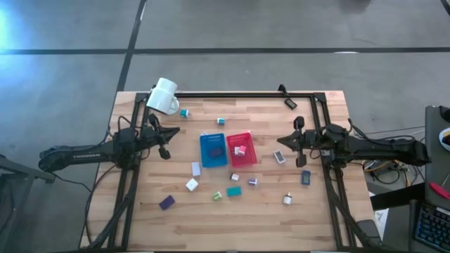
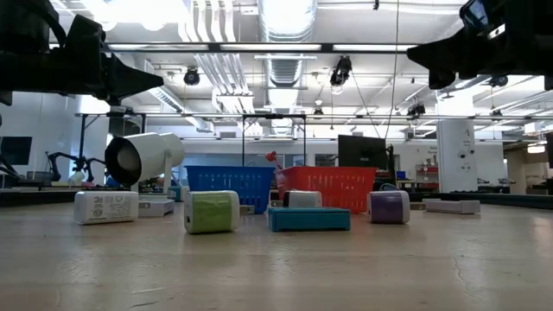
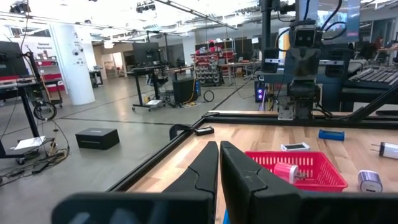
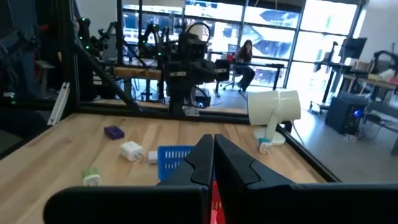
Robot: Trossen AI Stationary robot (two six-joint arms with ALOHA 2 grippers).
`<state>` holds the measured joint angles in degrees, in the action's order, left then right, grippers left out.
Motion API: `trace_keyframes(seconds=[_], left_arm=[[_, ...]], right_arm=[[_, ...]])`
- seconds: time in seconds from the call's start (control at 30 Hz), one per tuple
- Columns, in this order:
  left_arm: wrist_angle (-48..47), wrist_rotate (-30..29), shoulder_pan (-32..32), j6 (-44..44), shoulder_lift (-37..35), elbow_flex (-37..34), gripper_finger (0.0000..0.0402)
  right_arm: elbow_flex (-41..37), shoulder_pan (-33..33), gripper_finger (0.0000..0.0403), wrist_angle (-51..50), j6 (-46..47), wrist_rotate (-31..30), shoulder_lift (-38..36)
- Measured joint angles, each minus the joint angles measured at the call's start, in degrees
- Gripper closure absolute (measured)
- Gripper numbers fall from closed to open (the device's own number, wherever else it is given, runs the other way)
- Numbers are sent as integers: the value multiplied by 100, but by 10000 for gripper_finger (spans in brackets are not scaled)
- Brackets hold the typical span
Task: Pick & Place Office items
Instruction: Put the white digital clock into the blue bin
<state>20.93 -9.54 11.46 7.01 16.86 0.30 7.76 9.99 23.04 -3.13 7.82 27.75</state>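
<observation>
The office items lie scattered on the wooden table: a purple block (image 1: 166, 202), a green one (image 1: 217, 196), a teal one (image 1: 234, 190), white ones (image 1: 191, 185) and a dark blue one (image 1: 306, 178). In the middle stand a blue tray (image 1: 208, 161) and a red tray (image 1: 246, 136), side by side. The red tray holds a pink and white item (image 3: 287, 171). My left gripper (image 3: 219, 146) hovers shut and level, left of the blue tray (image 1: 167, 149). Right of the red tray, my right gripper (image 4: 213, 140) hovers shut and level (image 1: 281, 143). Neither holds anything.
A large white lamp stands on its base at the far left corner. A black frame (image 1: 232, 94) runs along the table's far edge and down both sides. Bare wood stretches along the near edge (image 1: 232, 228). Beyond the table a person (image 4: 244, 55) sits in the room.
</observation>
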Motion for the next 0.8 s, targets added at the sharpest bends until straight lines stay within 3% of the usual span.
trace_keyframes(seconds=[0.43,0.53,0.6,0.7,0.8], left_arm=[[-214,10,-2,-2,0,0,378],[-217,282,-2,-106,0,1,378],[-266,424,-4,-264,12,63,378],[-429,-22,-4,-772,221,452,382],[-1314,-128,-20,-959,608,869,394]], right_arm=[[-44,442,394,613,534,461,-106],[14,442,394,604,595,477,-231],[28,441,394,582,551,288,-329],[149,442,394,256,312,-225,-417],[427,442,394,-422,57,-480,-450]])
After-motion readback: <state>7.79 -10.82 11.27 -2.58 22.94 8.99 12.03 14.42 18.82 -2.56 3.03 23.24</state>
